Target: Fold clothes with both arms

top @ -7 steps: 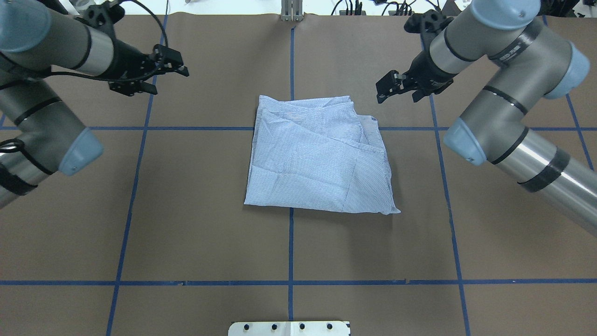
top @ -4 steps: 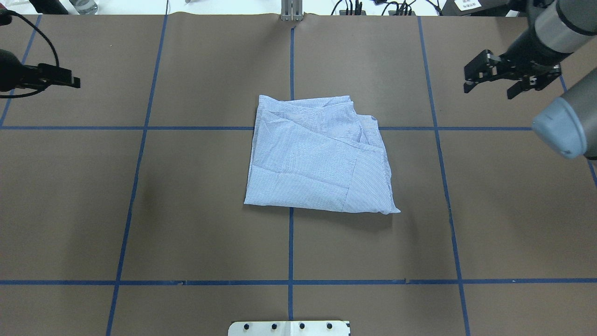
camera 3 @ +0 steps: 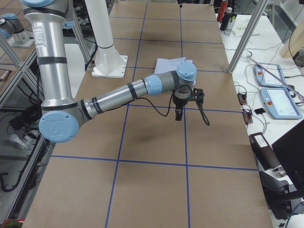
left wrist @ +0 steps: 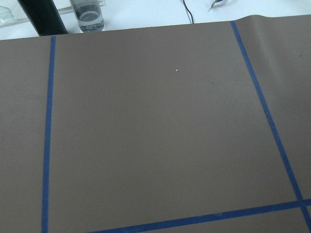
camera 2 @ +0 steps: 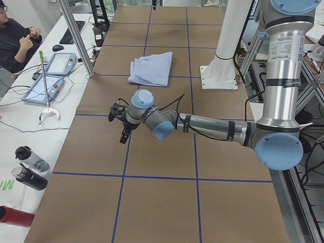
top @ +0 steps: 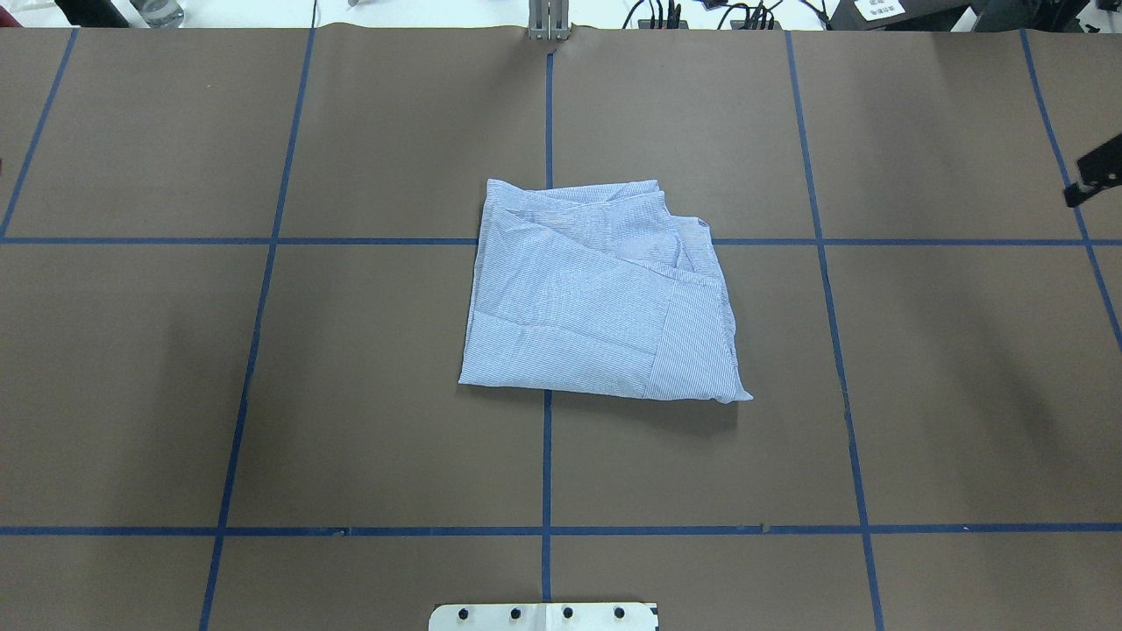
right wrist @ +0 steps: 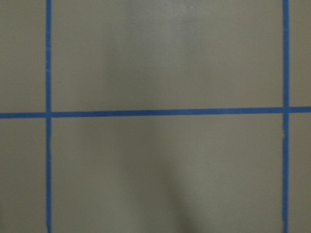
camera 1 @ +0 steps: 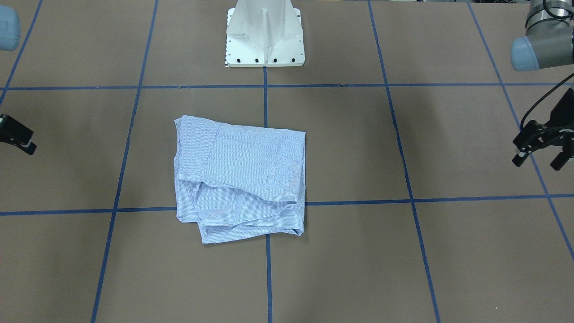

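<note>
The light blue striped shirt [top: 596, 298] lies folded into a rough square at the table's middle, with loose layers at its far edge. It also shows in the front view [camera 1: 242, 179] and small in the side views [camera 2: 152, 68] [camera 3: 173, 64]. My left gripper [camera 1: 540, 160] hangs open and empty far out to the side, well away from the shirt, and is seen again in the left side view [camera 2: 119, 121]. My right gripper [camera 3: 183, 102] is open and empty, far off the shirt's other side. Only one of its fingers [top: 1096, 175] shows at the overhead view's edge.
The white pedestal base [camera 1: 264, 36] stands at the robot's side of the table. The brown table cover [top: 263, 394] carries a blue tape grid. Bottles [camera 2: 28, 169], tablets and a seated person are at the bench along the table's far edge.
Both arms have swung outward, away from the shirt, toward the table's two ends and almost out of the overhead view. The shirt has not moved.
</note>
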You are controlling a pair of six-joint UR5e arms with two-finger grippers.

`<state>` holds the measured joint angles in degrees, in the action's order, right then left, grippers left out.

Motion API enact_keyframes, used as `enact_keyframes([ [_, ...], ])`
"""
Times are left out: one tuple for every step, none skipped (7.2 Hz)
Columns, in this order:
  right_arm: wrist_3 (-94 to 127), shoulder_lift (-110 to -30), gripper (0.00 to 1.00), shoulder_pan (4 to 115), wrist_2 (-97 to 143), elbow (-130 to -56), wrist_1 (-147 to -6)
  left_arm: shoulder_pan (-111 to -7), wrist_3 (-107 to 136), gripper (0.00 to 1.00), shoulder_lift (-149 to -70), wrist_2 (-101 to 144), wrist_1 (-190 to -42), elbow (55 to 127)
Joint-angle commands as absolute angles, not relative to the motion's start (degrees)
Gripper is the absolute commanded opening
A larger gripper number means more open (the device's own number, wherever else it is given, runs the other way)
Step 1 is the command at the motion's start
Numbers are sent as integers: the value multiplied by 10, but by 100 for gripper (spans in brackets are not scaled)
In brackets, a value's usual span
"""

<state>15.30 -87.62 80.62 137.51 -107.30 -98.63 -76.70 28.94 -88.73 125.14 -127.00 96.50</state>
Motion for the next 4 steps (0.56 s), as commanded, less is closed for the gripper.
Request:
enact_keyframes([
  [74, -929, 100, 854, 1401, -1064, -984, -801, 272, 99, -853, 1265, -1269, 958],
  [74, -941, 100, 856, 1399, -1054, -983, -800, 269, 99, -846, 1265, -1278, 956],
  [74, -942, 100, 858, 1397, -1052, -983, -802, 269, 99, -843, 1263, -1279, 960],
  [73, -956, 100, 865, 1394, -1052, -983, -802, 270, 99, -841, 1261, -1277, 944],
])
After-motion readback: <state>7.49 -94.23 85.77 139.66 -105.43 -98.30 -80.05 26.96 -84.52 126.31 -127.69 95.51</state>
